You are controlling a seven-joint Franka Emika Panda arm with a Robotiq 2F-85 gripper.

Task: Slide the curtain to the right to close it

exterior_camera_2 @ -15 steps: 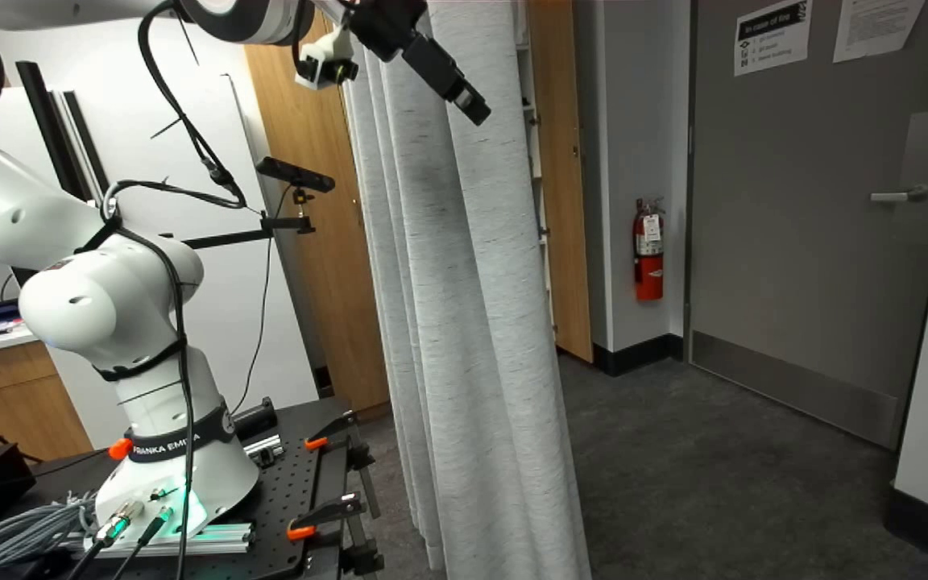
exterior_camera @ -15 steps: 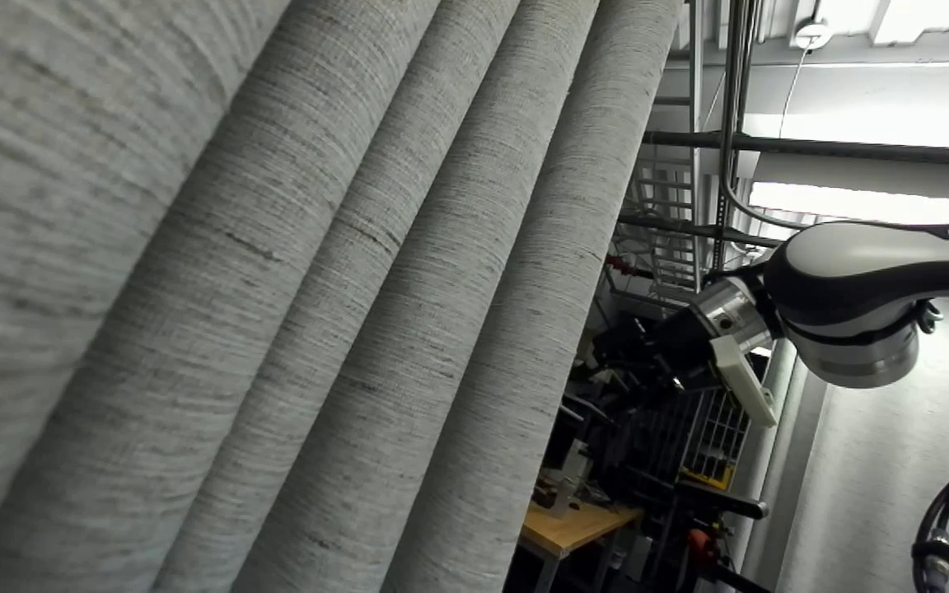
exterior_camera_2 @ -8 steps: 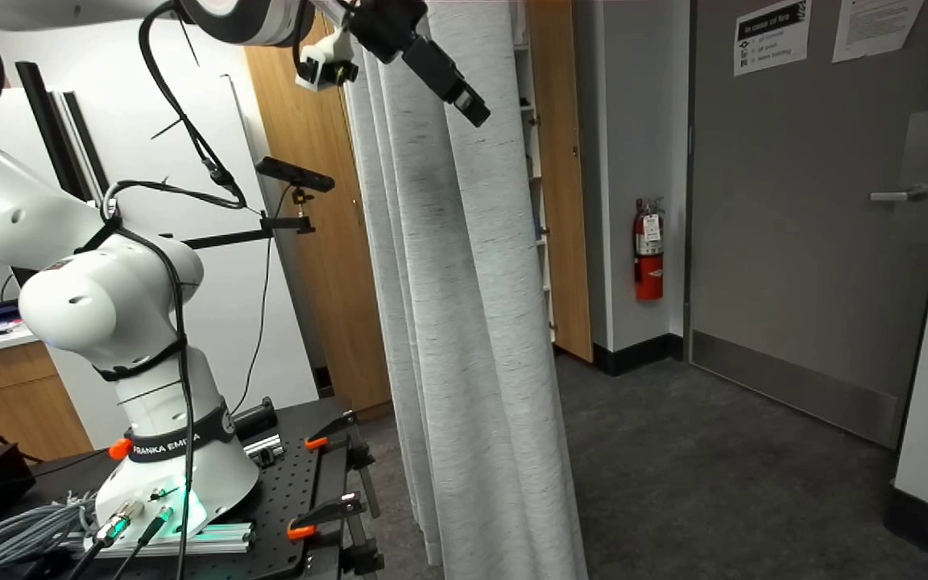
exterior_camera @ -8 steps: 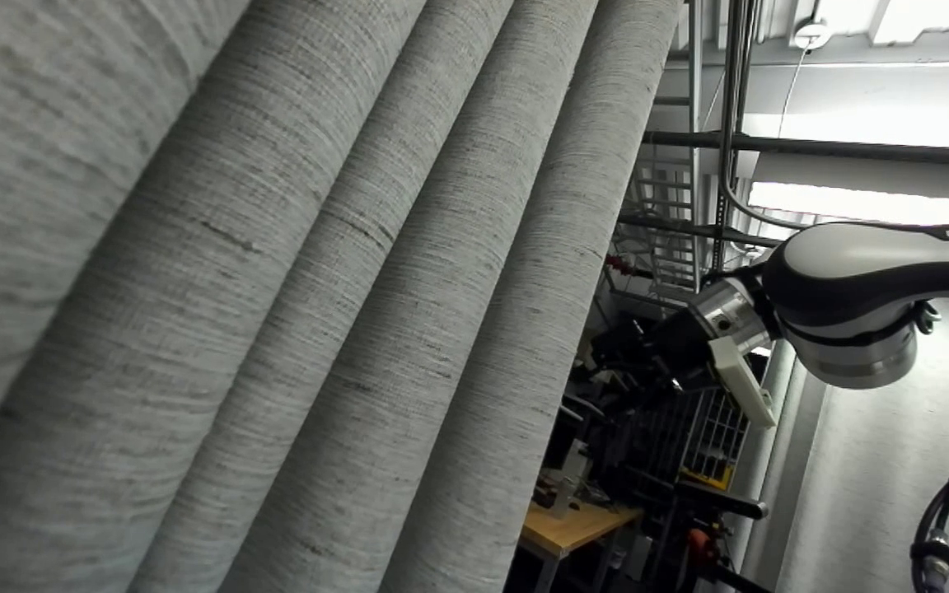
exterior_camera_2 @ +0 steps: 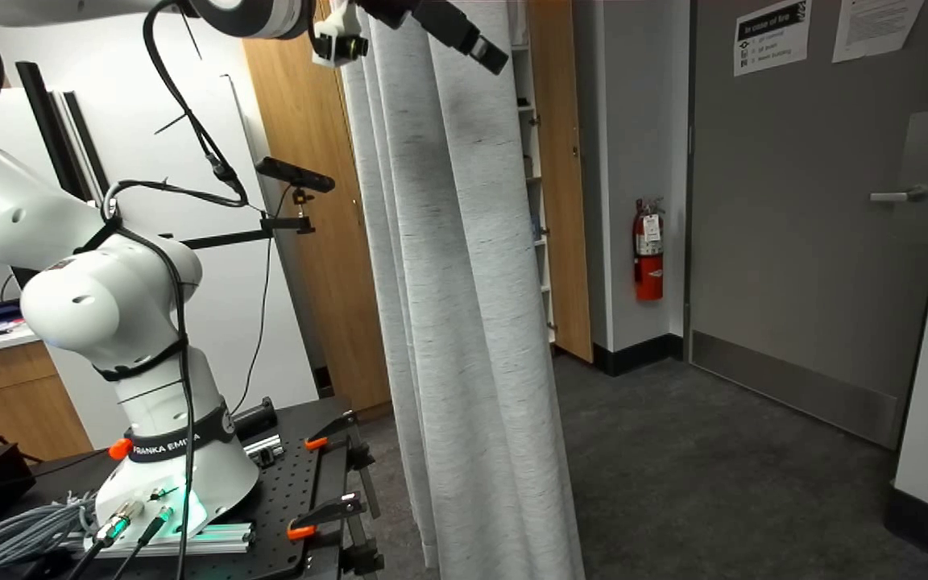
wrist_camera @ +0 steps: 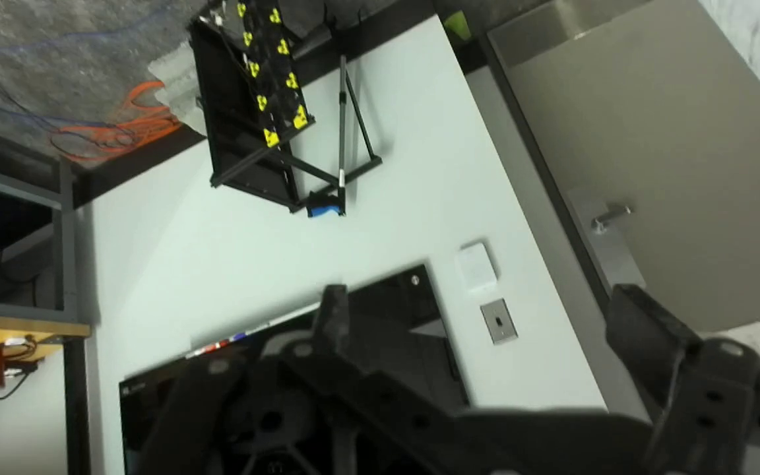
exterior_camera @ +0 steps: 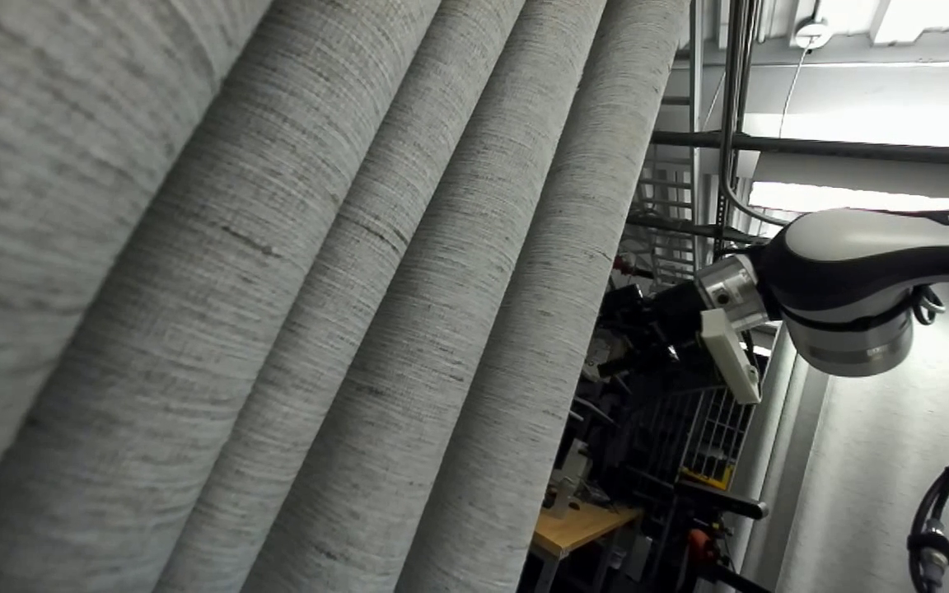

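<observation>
The curtain [exterior_camera: 343, 296] is light grey pleated fabric and fills the left side of an exterior view. It also hangs in long folds mid-frame in an exterior view [exterior_camera_2: 480, 322], bunched beside the robot. My gripper [wrist_camera: 480, 310] is open and empty in the wrist view, with its black fingers wide apart. In an exterior view the gripper [exterior_camera_2: 490, 55] is in front of the curtain's upper part, its tips by the right edge. Whether it touches the fabric I cannot tell. A pale streaked patch shows at the wrist view's top right corner; I cannot tell whether it is the curtain.
A grey door [exterior_camera_2: 818, 242] and a red fire extinguisher [exterior_camera_2: 648, 250] are beyond the curtain. A wooden cabinet [exterior_camera_2: 303, 201] stands behind it. A camera on a bracket [exterior_camera_2: 295, 174] is beside the arm. Clamps [exterior_camera_2: 327, 515] stick out from the robot's table edge.
The gripper has risen and moved slightly right in an exterior view, mostly in the last half second. The curtain sways slightly.
</observation>
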